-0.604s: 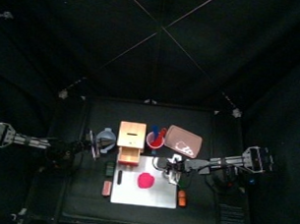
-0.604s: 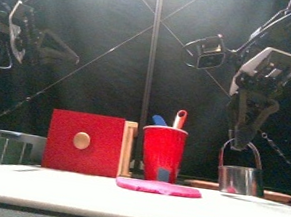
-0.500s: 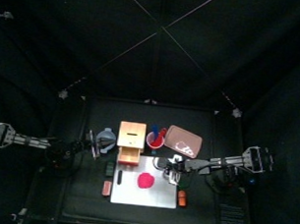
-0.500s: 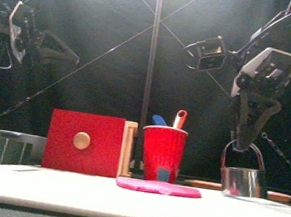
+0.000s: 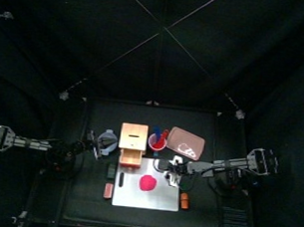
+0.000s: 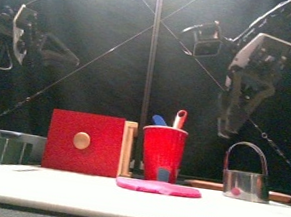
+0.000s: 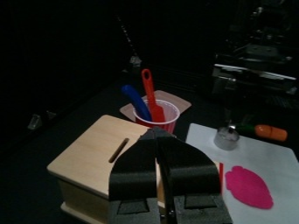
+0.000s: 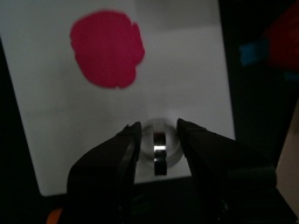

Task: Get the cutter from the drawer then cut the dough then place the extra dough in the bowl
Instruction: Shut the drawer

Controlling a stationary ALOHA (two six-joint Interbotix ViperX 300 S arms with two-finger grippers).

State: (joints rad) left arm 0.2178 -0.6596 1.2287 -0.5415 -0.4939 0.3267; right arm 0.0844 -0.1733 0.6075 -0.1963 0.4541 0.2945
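The round metal cutter [image 6: 243, 183] stands on the white board [image 5: 131, 200] with its wire handle upright, to the right of the flat pink-red dough [image 6: 158, 188]. My right gripper [image 6: 228, 119] hangs open well above it, touching nothing. In the right wrist view the cutter [image 8: 162, 147] shows far below between the parted jaws, with the dough [image 8: 108, 49] farther along the board. My left gripper [image 7: 160, 168] is shut and holds nothing, to the left of the pale wooden box [image 7: 103, 154]. The box's red drawer front [image 6: 81, 143] faces the table's front.
A red cup [image 6: 163, 150] with a blue and a red toy knife stands between the box and the cutter. A reddish dish [image 5: 188, 141] lies behind the board at the right. A small orange toy [image 7: 271, 133] lies by the board's right edge.
My right gripper has let go of the cutter's wire handle and risen. The cutter now stands alone on the board. The left arm has moved a little.
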